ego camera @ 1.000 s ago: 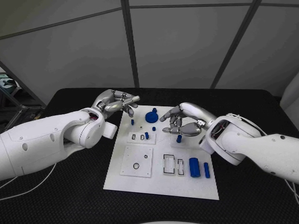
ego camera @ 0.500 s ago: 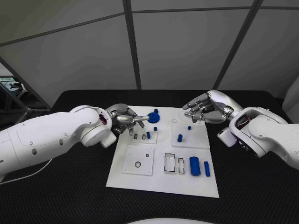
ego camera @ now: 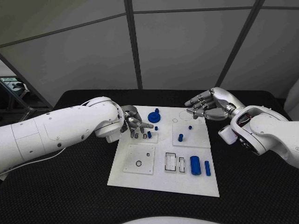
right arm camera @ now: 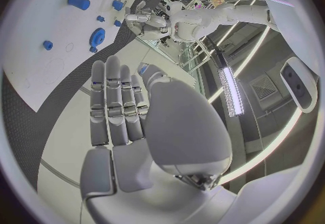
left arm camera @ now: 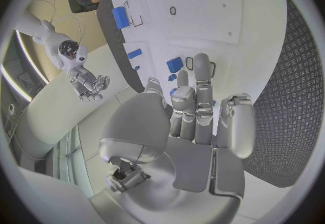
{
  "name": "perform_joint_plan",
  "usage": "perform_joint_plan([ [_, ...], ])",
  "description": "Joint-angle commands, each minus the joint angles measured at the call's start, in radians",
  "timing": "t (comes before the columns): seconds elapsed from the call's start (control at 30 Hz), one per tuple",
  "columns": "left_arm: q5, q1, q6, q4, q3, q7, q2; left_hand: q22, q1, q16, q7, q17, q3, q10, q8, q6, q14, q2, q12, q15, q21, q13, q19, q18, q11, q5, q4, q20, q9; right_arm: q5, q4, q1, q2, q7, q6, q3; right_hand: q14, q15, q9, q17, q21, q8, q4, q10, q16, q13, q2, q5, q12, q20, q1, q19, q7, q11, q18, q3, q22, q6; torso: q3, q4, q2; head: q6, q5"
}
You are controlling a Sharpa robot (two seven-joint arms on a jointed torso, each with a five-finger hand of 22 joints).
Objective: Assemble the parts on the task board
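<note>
The white task board lies mid-table. On it are a blue gear, an upright blue peg, a thick blue cylinder and a thin blue pin. My left hand reaches over the board's far left plate, its curled fingers above the small blue pieces, with nothing plainly gripped. My right hand hovers above the board's far right edge, fingers curled and together, holding nothing. The right wrist view shows the gear and the left hand.
A black ring and empty rectangular slots sit on the board's near half. Black table surrounds the board on all sides. In the left wrist view the board stretches beyond the fingertips.
My left hand came down from beyond the board's far left corner onto the left plate. My right hand lifted off the peg area and drew back to the far right.
</note>
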State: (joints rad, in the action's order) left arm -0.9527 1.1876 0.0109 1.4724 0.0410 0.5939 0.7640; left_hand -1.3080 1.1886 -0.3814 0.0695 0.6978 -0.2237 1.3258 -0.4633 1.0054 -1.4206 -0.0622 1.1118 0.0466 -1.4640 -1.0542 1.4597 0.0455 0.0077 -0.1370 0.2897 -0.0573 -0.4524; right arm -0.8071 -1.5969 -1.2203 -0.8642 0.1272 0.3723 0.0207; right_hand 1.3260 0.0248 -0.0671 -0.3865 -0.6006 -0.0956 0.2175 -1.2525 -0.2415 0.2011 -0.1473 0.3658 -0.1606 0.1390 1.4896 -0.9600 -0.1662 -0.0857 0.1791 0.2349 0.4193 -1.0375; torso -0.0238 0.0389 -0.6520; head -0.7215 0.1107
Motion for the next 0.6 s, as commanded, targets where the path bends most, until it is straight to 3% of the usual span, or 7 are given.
perform_joint_plan([
  [0.03,-0.046,0.011,0.054,-0.009,-0.001,0.055,-0.011,-0.053,-0.003,0.005,0.0,0.002,-0.009,0.002,-0.01,-0.009,-0.002,-0.012,0.008,0.003,-0.006,-0.005,0.014,-0.002,-0.006,0.004,0.0,-0.003,-0.01,0.01,0.003,-0.002,0.005,0.003,0.012,-0.001,0.01,0.001,-0.001,0.002,0.009,0.007,-0.004,-0.008,0.009,-0.005,-0.006,0.011,0.006,-0.001,-0.007,-0.006,0.0,0.0,0.002,0.005,-0.003,-0.006,-0.0003,-0.0003,-0.001,-0.004,-0.001],
  [0.37,-0.048,0.03,0.102,-0.039,-0.02,0.075,-0.045,-0.06,-0.005,0.009,-0.001,0.007,-0.016,0.0,-0.025,-0.018,-0.003,-0.014,0.011,0.003,-0.009,-0.005,0.016,-0.004,-0.007,0.004,0.0,-0.002,-0.03,-0.003,0.011,-0.002,0.014,-0.007,0.004,-0.001,0.016,0.003,-0.001,0.005,0.017,0.011,-0.008,-0.011,0.03,-0.019,-0.008,0.04,0.016,0.0,-0.013,-0.009,-0.002,-0.002,0.002,0.007,-0.007,-0.005,0.001,-0.0022,-0.002,-0.008,-0.002],
  [0.6,-0.048,0.037,0.126,-0.06,-0.026,0.08,-0.067,-0.061,0.002,0.012,-0.003,0.011,-0.02,0.0,-0.043,-0.024,-0.004,-0.016,0.018,0.004,-0.009,-0.011,0.016,-0.003,-0.009,0.003,-0.002,-0.002,-0.052,-0.007,0.016,-0.002,0.019,-0.012,0.0,-0.001,0.017,0.004,-0.001,0.006,0.019,0.011,-0.007,-0.011,0.034,-0.021,-0.009,0.044,0.018,0.0,-0.015,-0.009,-0.002,-0.003,0.002,0.007,-0.008,-0.004,0.0014,-0.0017,-0.003,-0.01,-0.002],
])
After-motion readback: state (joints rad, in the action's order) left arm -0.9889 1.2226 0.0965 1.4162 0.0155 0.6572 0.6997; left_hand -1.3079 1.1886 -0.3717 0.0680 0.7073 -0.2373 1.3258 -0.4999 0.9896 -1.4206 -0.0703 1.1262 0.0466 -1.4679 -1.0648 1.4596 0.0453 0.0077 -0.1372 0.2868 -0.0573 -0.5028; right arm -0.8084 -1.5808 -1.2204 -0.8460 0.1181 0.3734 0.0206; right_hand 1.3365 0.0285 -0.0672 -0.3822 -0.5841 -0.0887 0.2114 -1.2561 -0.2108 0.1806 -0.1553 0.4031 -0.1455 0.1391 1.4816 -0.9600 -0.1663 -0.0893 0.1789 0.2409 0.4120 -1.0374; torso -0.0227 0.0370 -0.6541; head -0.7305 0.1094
